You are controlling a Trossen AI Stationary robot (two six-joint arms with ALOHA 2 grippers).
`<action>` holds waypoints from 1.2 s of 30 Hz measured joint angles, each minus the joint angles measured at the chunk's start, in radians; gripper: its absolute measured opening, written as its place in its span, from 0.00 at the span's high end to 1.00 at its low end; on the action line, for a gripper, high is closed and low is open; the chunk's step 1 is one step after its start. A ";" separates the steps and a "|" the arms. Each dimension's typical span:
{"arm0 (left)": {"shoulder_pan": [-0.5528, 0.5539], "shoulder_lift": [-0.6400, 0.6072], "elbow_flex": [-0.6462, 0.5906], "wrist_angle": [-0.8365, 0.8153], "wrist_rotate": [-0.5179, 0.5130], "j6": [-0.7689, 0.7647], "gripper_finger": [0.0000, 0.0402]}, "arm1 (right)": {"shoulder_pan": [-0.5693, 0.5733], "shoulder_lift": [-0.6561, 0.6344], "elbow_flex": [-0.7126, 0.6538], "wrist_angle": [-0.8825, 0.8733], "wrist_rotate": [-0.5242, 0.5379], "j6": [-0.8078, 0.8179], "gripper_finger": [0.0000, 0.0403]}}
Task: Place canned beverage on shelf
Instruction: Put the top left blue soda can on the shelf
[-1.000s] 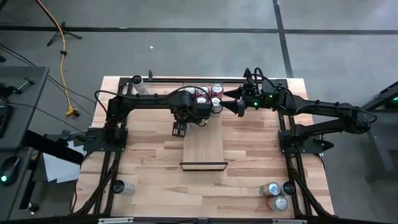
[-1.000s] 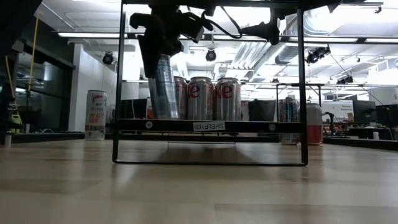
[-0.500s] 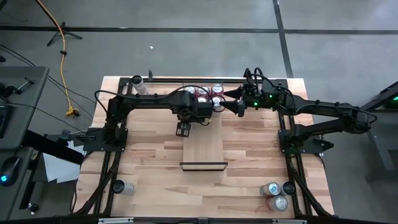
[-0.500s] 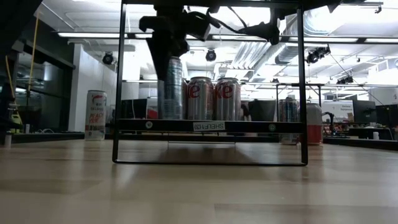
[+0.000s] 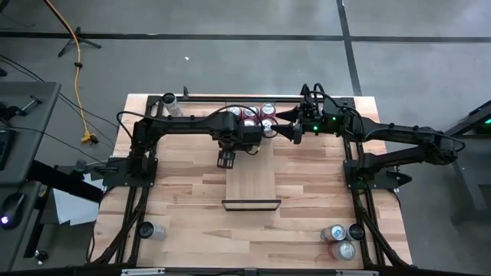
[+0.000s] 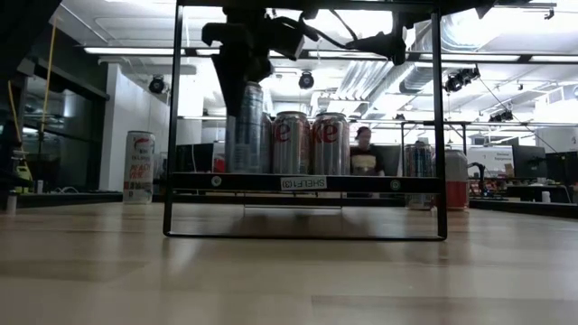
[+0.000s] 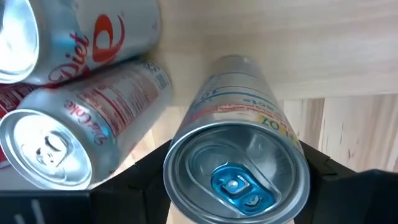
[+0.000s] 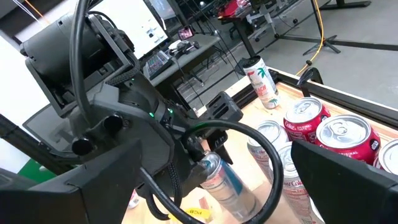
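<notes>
The shelf (image 5: 252, 180) is a light wood panel with a dark strip at its near end, raised in a black frame (image 6: 302, 183). Several Diet Coke and red cans (image 5: 265, 119) stand at its far end. My left gripper (image 5: 239, 138) is shut on a silver can with a blue tab (image 7: 236, 180), upright beside those cans (image 6: 246, 126), with its bottom at the shelf's surface. The gripper hides that can in the high view. My right gripper (image 5: 294, 126) is open and empty, just right of the cans and pointing toward them. My left gripper pinches the silver can's side wall just below its top rim (image 7: 177, 155), one finger on each side (image 7: 140, 177). The fingers come from above, pointing down (image 6: 242, 68). The can stands upright with its bottom on the shelf (image 7: 280, 56).
A tall white can (image 5: 169, 103) stands at the table's far left corner, a single can (image 5: 146, 230) at the near left, and three cans (image 5: 341, 239) at the near right. The shelf's black frame posts (image 6: 170, 117) rise on both sides. A person (image 6: 364, 149) shows in the room behind.
My left gripper has moved a little toward the cans on the shelf and turned more upright. The silver can, tilted a second ago, now stands upright beside the Diet Coke cans. The gripper stays shut on it.
</notes>
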 joint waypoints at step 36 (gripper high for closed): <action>0.083 -0.001 0.000 0.037 -0.003 0.025 0.49 | 0.000 0.000 0.000 -0.002 0.004 0.000 0.02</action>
